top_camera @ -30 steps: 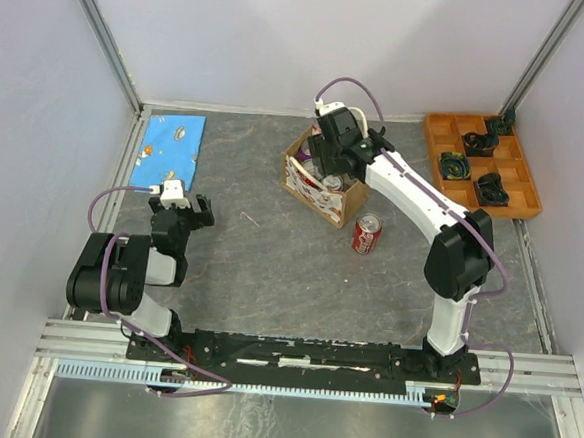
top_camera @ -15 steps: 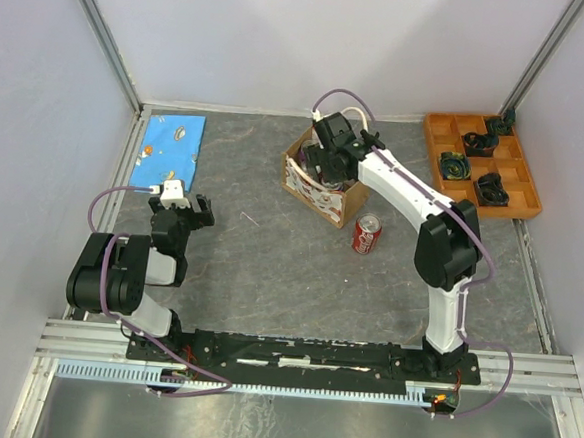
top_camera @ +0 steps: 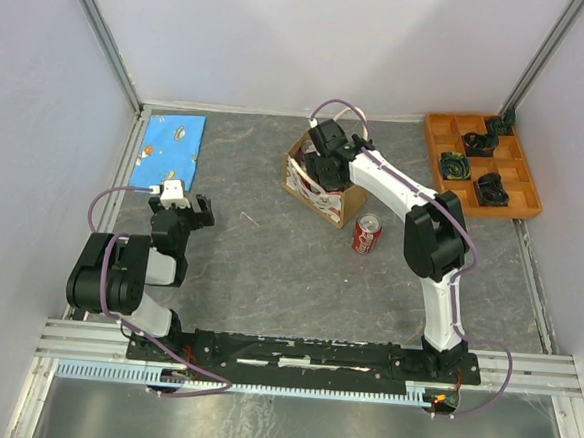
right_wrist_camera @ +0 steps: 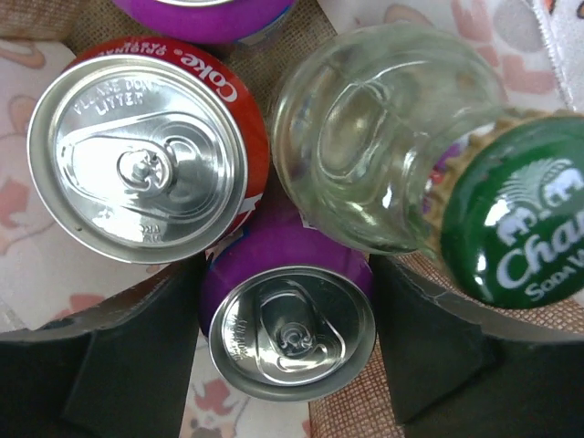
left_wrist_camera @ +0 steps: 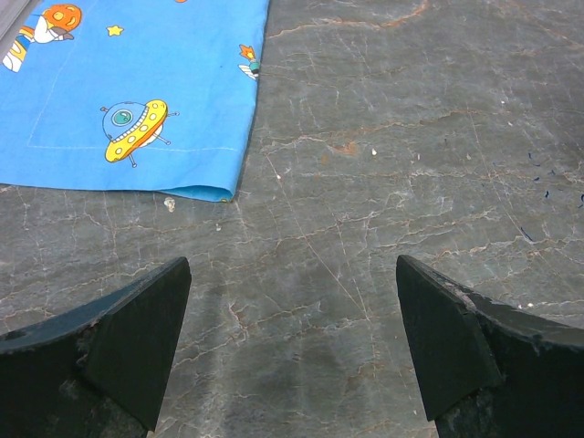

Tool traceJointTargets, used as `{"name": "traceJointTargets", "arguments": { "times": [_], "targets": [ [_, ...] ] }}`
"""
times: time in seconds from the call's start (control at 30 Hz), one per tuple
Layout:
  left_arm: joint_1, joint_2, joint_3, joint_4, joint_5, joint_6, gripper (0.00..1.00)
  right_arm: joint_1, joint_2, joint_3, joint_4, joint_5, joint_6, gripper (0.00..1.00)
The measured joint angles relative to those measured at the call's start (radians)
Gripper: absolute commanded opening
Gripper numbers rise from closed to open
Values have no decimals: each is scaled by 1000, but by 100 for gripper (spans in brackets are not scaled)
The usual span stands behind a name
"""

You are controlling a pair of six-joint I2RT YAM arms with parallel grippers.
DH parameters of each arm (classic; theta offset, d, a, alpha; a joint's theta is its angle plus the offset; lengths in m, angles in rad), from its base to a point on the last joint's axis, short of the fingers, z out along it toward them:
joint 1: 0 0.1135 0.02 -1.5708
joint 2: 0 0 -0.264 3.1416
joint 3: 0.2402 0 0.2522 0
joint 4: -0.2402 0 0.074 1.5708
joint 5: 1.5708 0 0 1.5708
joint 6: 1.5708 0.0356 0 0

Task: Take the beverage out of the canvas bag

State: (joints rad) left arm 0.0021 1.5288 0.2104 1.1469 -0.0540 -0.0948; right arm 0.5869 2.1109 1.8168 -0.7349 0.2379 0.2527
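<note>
right claw down in the bag, closing on a purple can

top view: the canvas bag stands mid-table toward the back, and my right claw is down inside its open mouth from above. a red can stands on the table just beside the bag, outside it. the left claw sits well apart on the near left, short of the blue cloth. the orange tray lies in the far right corner.

left wrist: the left claw is spread wide over bare table, holding nothing, with the blue cloth ahead of it.

right wrist: the right claw is starting to close, its two fingers flanking a purple can that stands upright inside the canvas bag. a coke can crowds it on one side, and a glass bottle with a green cap leans in on the other.

i judge this to be the reach-and-grasp step, with the purple can about to be gripped. next i'd need to lift it straight up without catching its neighbours, clear of the bag's rim and handles
</note>
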Motion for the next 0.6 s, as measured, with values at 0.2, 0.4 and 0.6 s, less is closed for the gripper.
{"name": "traceJointTargets", "arguments": {
  "times": [0.2,0.4,0.6],
  "targets": [
    [0,0,0,0,0,0,99,-2,11,12,-10,4,10,0],
    [0,0,0,0,0,0,99,-2,11,16,-14,7,11,0],
    [0,0,0,0,0,0,99,0,-1,16,-17,34,-17,0]
  ]
}}
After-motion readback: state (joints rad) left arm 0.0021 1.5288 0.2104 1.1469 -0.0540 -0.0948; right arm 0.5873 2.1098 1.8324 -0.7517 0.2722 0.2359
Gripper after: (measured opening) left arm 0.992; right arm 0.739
